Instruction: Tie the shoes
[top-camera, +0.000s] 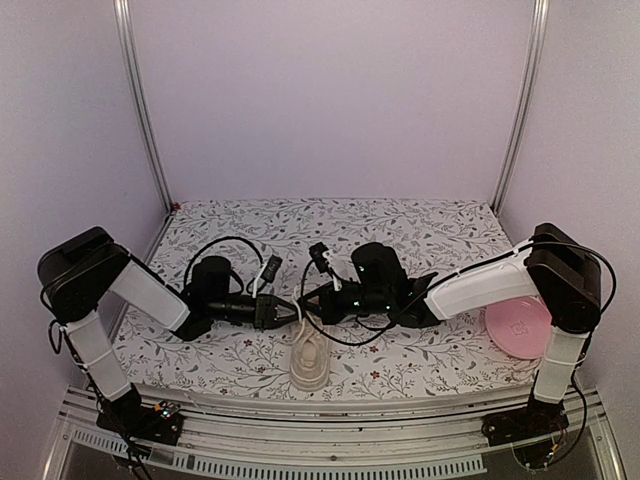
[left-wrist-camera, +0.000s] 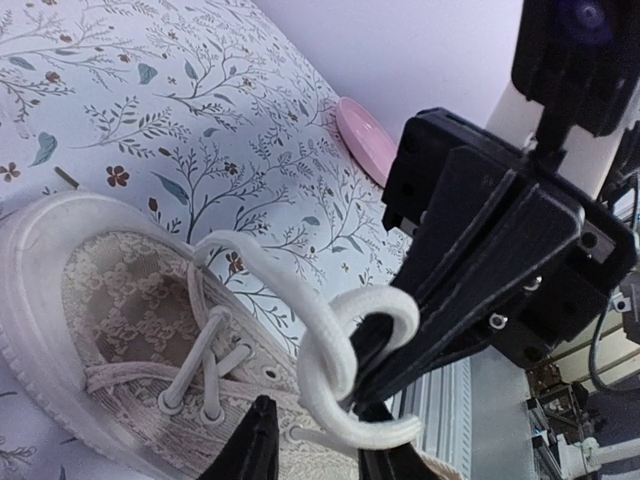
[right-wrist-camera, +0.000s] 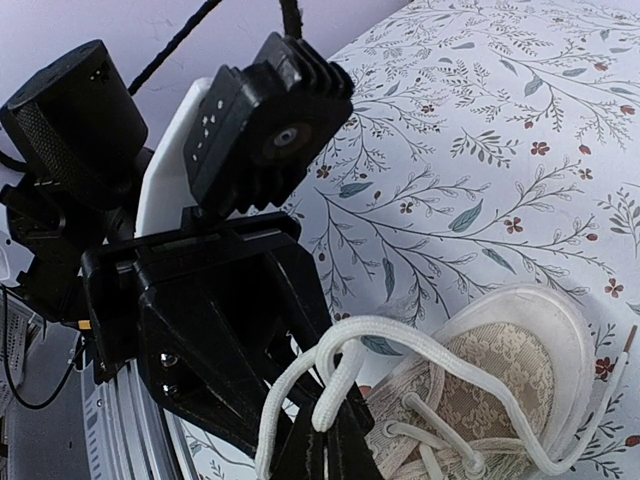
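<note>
The sneaker (top-camera: 308, 362) sits at the middle of the worktop's (top-camera: 400, 230) near edge, lengthwise from near to far. It looks light, with a soft lace-patterned upper and a firmer pale sole, so a hard tug on the laces (left-wrist-camera: 330, 350) would probably drag or tip it rather than tighten anything. The laces are round, limp and white, and they hold loose curves even when slack. The best place to take hold is probably the strand near a loop, not the shoe body. A loop of lace is lifted above the shoe. The right gripper (left-wrist-camera: 372, 365) is clamped together on it, with the loop curling round its tips. The left gripper (left-wrist-camera: 322, 455) meets it just above the shoe, fingers (left-wrist-camera: 258, 445) apart, a strand running across the gap. A pink plate (top-camera: 517, 325) lies well apart by the right edge.
</note>
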